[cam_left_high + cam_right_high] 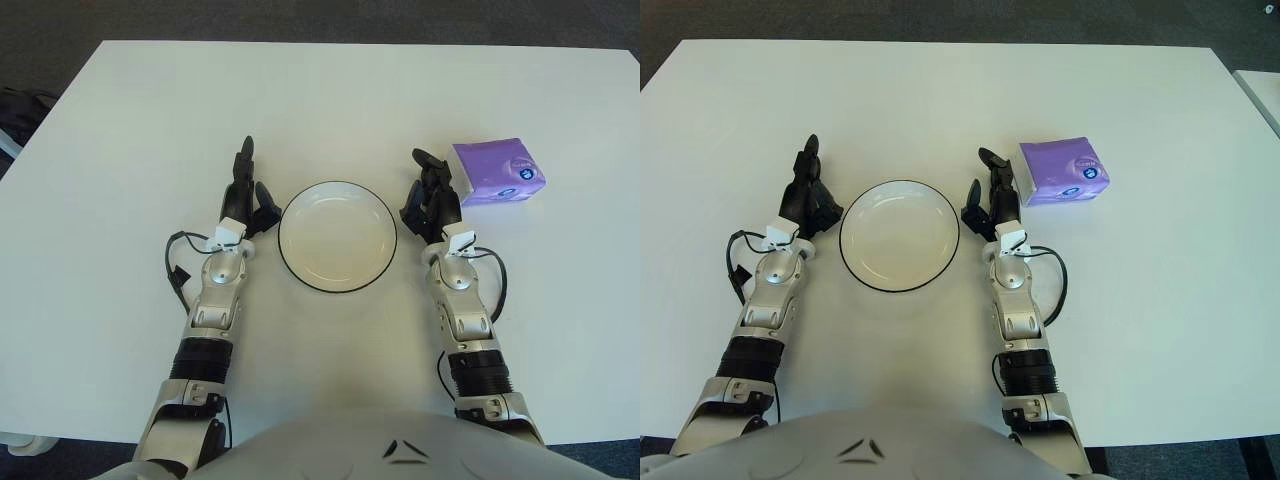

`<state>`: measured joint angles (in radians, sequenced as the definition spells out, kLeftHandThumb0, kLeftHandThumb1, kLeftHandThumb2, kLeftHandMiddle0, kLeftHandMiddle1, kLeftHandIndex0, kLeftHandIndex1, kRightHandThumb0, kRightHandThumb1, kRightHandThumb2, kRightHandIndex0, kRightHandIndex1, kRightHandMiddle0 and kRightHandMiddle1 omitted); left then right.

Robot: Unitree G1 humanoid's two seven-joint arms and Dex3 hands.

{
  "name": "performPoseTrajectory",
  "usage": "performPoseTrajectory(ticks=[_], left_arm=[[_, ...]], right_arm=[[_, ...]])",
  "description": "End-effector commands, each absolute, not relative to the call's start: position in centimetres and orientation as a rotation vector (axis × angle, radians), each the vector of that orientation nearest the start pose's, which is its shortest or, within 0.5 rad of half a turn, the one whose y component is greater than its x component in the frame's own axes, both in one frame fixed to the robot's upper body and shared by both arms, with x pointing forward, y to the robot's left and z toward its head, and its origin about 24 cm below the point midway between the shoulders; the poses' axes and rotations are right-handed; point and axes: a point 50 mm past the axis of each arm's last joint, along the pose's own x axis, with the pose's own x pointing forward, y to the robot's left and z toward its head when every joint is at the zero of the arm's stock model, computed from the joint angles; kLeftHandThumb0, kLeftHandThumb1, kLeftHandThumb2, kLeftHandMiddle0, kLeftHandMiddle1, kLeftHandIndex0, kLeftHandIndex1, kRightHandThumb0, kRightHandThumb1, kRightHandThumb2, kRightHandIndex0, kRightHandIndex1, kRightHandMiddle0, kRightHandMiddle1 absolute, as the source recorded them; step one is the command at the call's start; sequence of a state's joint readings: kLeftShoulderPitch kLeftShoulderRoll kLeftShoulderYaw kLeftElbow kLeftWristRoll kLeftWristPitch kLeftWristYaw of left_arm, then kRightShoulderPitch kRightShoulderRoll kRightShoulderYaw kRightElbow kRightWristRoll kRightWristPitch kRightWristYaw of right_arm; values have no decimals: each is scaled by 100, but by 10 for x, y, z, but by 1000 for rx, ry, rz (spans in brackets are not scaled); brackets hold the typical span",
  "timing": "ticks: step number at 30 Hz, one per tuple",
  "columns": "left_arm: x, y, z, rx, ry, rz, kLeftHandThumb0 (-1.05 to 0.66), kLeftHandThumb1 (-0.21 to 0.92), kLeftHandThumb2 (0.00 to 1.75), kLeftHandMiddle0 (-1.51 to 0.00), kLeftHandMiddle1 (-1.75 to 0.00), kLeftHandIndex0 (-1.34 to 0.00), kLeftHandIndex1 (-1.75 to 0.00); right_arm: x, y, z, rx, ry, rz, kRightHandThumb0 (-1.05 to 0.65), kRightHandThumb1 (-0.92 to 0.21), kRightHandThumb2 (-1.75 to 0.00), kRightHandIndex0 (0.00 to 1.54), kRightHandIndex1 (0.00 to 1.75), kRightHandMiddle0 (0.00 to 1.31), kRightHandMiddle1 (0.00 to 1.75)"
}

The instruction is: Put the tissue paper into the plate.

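A broad white tabletop (pixel 330 90) fills nearly the whole frame, with dark grey carpeted floor (pixel 300 18) showing as a band along the top edge and at the corners. At the far left edge, a dark object (pixel 18 108) sits on the floor beside the tabletop; what it is cannot be told.

Left of centre, the left robot hand (pixel 246 195) shows just beside the plate's left rim, its black fingers spread and relaxed, holding nothing. In the middle lies the plate (pixel 337 283), white with a thin dark rim, nothing in it. Just right of the plate, the right robot hand (pixel 428 192) has its fingers apart and empty, pointing up the frame and slightly left. Close to the right of its fingers, in the right-centre of the frame, the tissue paper (pixel 496 171), a purple pack, lies flat on the tabletop, outside the plate. Whether the fingers touch the pack cannot be told.
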<state>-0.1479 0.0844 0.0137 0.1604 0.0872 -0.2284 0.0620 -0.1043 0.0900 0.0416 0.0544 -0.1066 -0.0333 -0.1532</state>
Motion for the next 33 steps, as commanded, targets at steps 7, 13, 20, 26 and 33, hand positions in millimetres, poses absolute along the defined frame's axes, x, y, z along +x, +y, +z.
performPoseTrajectory(ticks=[7, 13, 20, 26, 33], left_arm=[[269, 165, 39, 167, -87, 42, -87, 92, 121, 0, 0, 0, -13], [269, 164, 39, 165, -88, 43, -87, 92, 121, 0, 0, 0, -13], [269, 162, 39, 164, -89, 46, -86, 92, 121, 0, 0, 0, -13], [270, 161, 38, 173, -91, 50, -87, 92, 121, 0, 0, 0, -13], [272, 160, 36, 177, -88, 50, -87, 92, 121, -1, 0, 0, -12]], right_arm=[[257, -128, 21, -25, 114, -96, -53, -92, -101, 30, 7, 0, 68], [257, -130, 21, -26, 112, -94, -53, -92, -101, 30, 6, 0, 68], [257, -131, 21, -23, 102, -92, -55, -92, -100, 29, 6, 0, 68], [254, -133, 34, 0, 29, -100, -56, -92, -98, 30, 6, 0, 68], [258, -144, 81, -9, -155, -100, -53, -92, -94, 33, 7, 0, 70]])
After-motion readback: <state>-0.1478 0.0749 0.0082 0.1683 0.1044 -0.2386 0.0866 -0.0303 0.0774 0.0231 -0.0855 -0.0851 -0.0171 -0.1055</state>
